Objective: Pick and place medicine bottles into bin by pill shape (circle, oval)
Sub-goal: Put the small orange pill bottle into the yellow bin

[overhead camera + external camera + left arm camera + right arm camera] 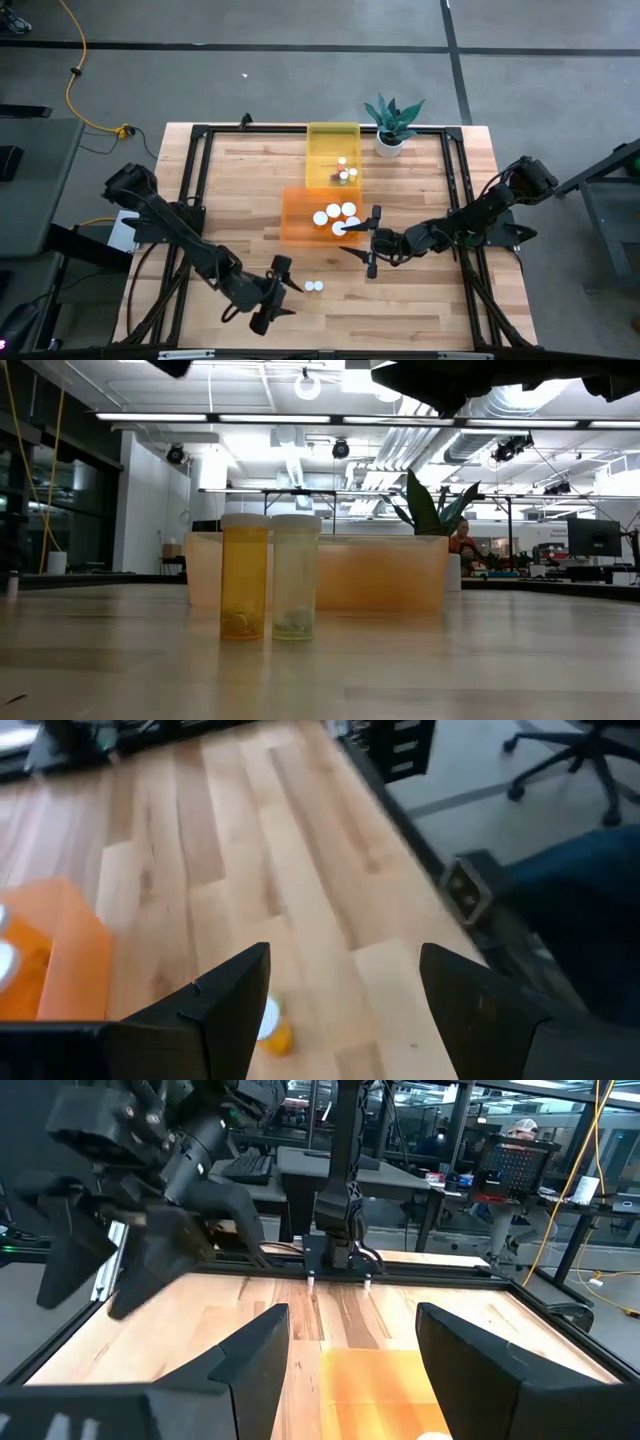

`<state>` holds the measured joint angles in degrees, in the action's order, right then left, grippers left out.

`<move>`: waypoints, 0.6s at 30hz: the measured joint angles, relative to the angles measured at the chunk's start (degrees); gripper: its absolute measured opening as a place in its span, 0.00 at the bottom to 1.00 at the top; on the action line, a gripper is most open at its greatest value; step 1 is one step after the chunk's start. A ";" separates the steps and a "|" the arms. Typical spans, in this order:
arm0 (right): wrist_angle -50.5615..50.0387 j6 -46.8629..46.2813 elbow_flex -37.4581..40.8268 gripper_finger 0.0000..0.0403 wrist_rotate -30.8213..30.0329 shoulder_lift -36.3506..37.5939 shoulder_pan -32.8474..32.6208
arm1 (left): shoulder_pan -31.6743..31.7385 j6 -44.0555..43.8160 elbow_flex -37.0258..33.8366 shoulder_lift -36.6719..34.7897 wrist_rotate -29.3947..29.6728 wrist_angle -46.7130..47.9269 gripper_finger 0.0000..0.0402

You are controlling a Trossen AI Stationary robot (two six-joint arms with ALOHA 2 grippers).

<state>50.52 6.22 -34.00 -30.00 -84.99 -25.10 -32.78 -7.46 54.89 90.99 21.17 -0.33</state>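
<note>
Two medicine bottles (314, 286) stand side by side on the near part of the table (250, 180) in the high view, white caps up, just right of the left gripper (279, 290), whose fingers stand apart with nothing between them. The right gripper (371, 241) hangs at the near right corner of the orange bin (298, 222), fingers apart, and covers part of that corner; five white caps (333, 212) show inside the bin, their labels too small to read. The yellow bin (332, 140) sits beyond, touching the orange one, with a few smaller bottles (346, 172) in its near end that are hard to count. A potted plant (391, 124) stands at the far edge, right of the yellow bin.

In the low view the pair of bottles, one amber (245, 576) and one pale green (295, 576), stands upright and touching in front of the orange bin (380, 572); pills lie at their bottoms, shape unclear. Both arms are cut off at the top edge.

In the left wrist view only a white cap and orange side of one bottle (273, 1025) peeks out past one dark finger (230, 1000); the orange bin (60, 950) is cut by the edge.

In the right wrist view the orange bin (375, 1380) lies between the spread fingers (250, 1360), and the left arm (150, 1170) looms ahead.
</note>
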 joint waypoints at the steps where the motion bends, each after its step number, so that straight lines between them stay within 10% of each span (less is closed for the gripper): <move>1: 0.02 0.00 0.00 0.53 0.00 0.00 0.00 | 0.53 -0.66 0.02 0.52 0.01 -0.05 0.61; 18: -0.06 -0.24 0.00 0.53 -0.06 0.00 0.00 | 8.59 -6.96 -0.02 8.87 -4.15 0.68 0.61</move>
<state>50.46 5.98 -34.00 -30.06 -84.99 -25.10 -24.18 -14.42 54.87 99.85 17.02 0.36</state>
